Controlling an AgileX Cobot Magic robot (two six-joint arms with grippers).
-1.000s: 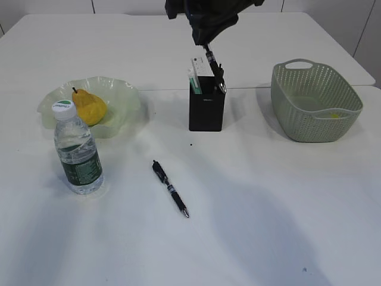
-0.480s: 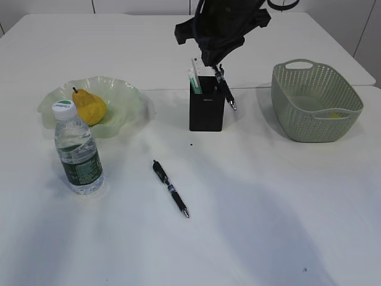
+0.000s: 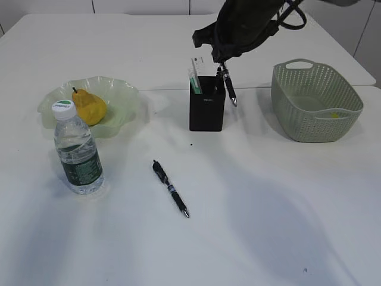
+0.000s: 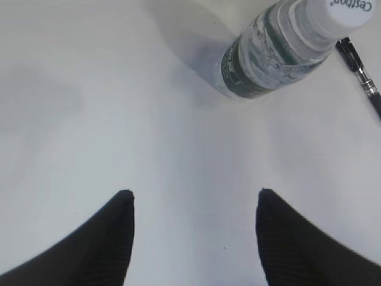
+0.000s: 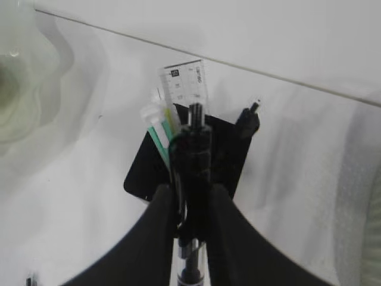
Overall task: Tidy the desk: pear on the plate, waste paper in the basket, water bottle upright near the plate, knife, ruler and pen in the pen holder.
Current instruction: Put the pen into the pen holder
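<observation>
White desk (image 3: 250, 208), "Cestbon"-capped water bottle (image 4: 286, 47)

Right gripper (image 5: 190, 208) raised, clamped on pen (image 5: 193, 155); left gripper (image 4: 193, 199) spread, also raised.

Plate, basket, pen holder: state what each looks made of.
Plate: probably glass, pale green and translucent, glossy along its wavy rim.
Basket: looks like moulded plastic, matte sage green, perforated woven-look walls.
Pen holder: matte black, opaque, square-sided; likely plastic, though uncertain.
</observation>
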